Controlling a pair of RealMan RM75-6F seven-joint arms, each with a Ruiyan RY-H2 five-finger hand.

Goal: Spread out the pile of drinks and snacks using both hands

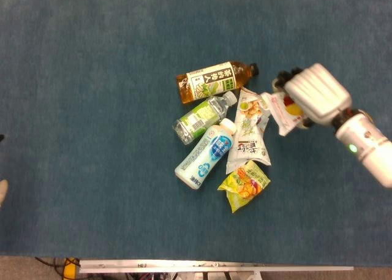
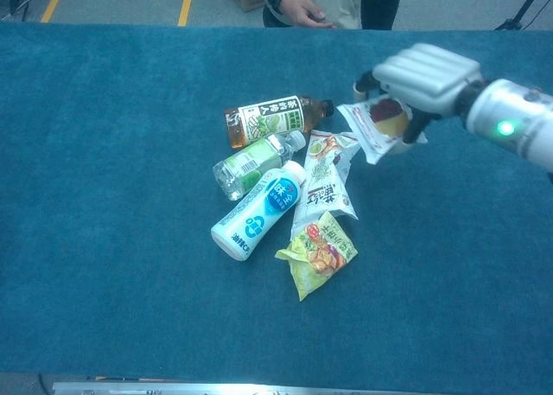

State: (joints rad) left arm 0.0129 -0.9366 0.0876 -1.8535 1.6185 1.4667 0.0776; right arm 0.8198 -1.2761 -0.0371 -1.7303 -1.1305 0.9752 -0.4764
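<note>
Right hand (image 1: pixel 316 95) gripping white snack packet (image 1: pixel 283 110), just right of pile

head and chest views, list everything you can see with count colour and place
tea bottle: 1, amber with a white label, far end of the pile, lying flat
green-label bottle: 1, clear, just in front of the tea bottle
milk drink bottle: 1, white and blue, near left of the pile
white snack pouch: 1, white with green print, right of the milk drink bottle
yellow snack bag: 1, yellow-green, nearest end of the pile
red-and-white packet: 1, under the right hand, apart from the pile
table: 1, blue carpet-like cover
person: 1, beyond the table's far edge
right hand: 1, silver-grey, holds the packet
</note>
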